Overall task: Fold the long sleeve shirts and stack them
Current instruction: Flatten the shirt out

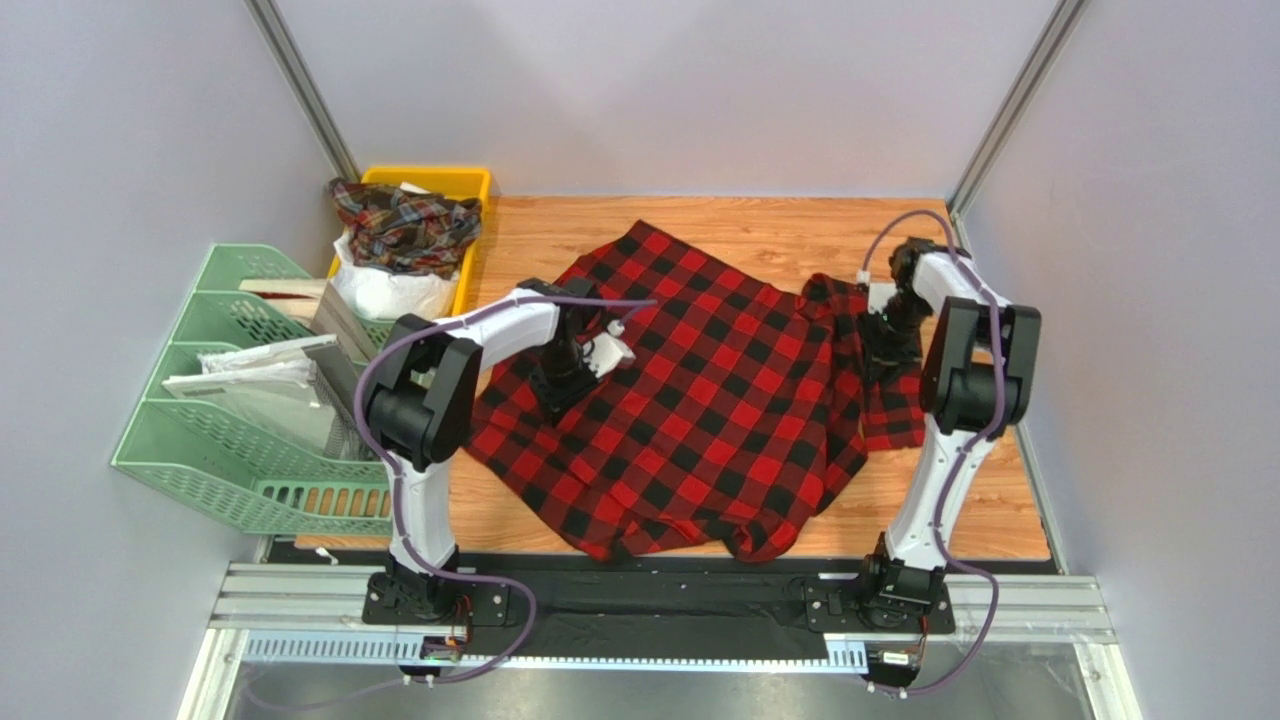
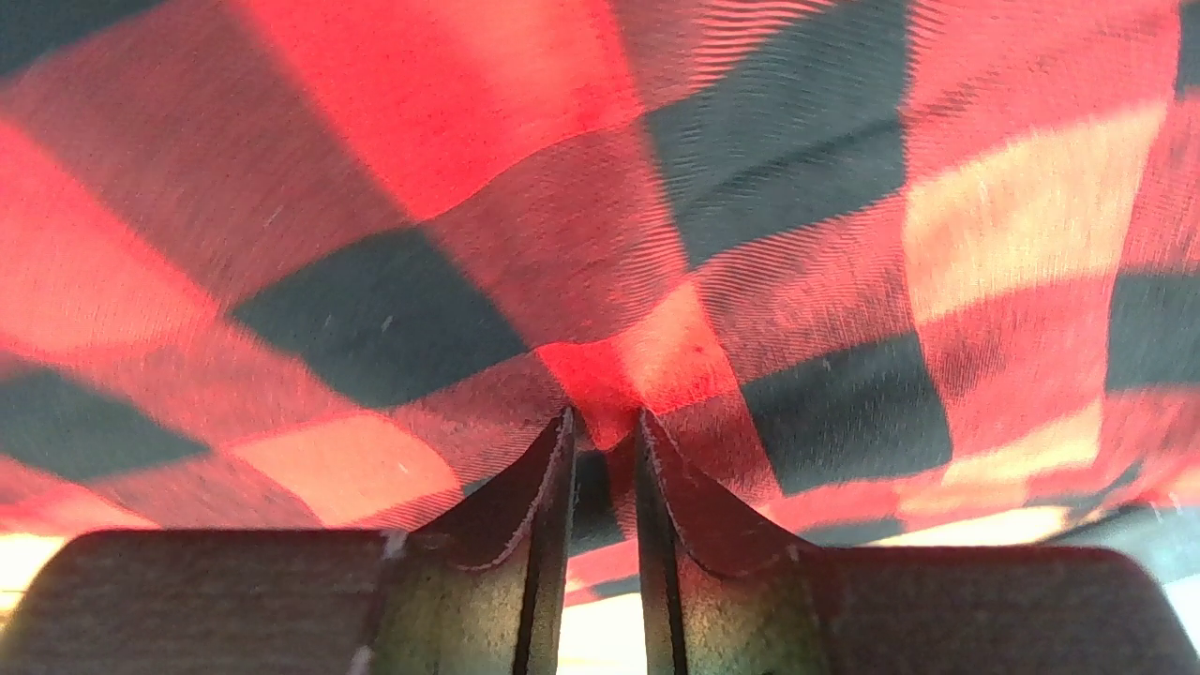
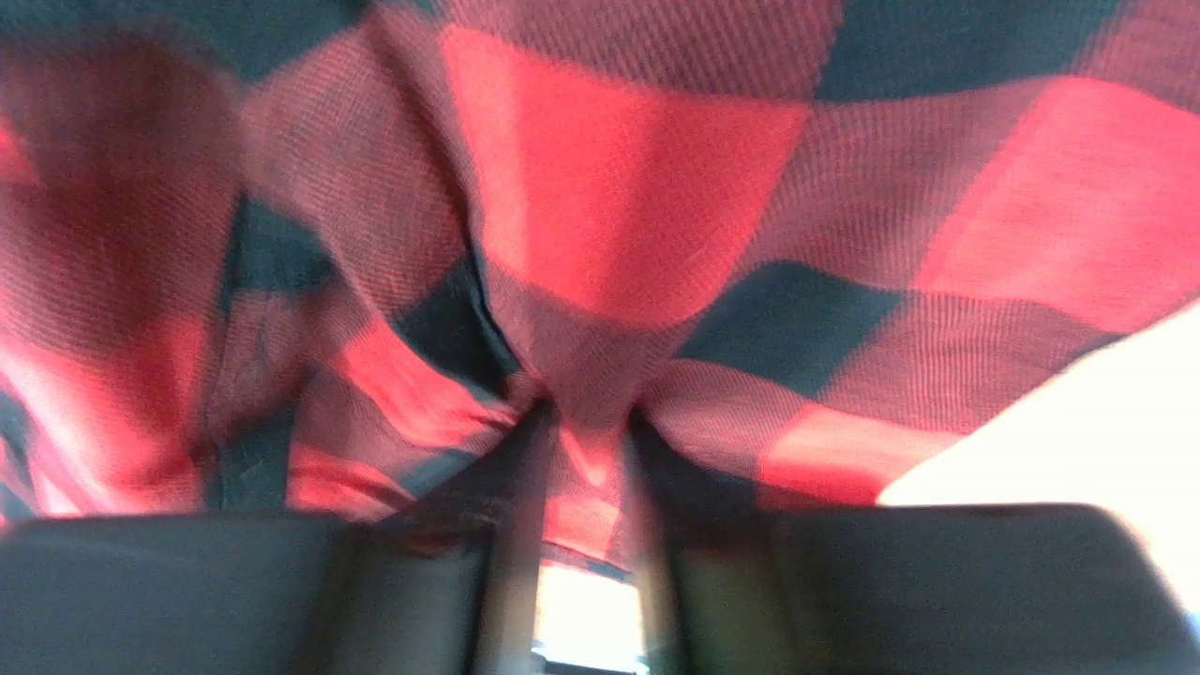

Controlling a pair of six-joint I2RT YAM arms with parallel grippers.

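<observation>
Your left gripper (image 2: 606,422) has its jaws part open on the red-and-black shirt (image 1: 706,405) spread over the desk (image 1: 751,225). Your right gripper (image 3: 585,415) jaws pinch its right-hand edge.

Red-and-black check shirt (image 3: 620,211) fills the blurred view, spread in loose folds; a bunched fold of it is pinched between the two dark fingers (image 3: 507,485) of the right hand (image 3: 585,422), with a bright patch at lower right
</observation>
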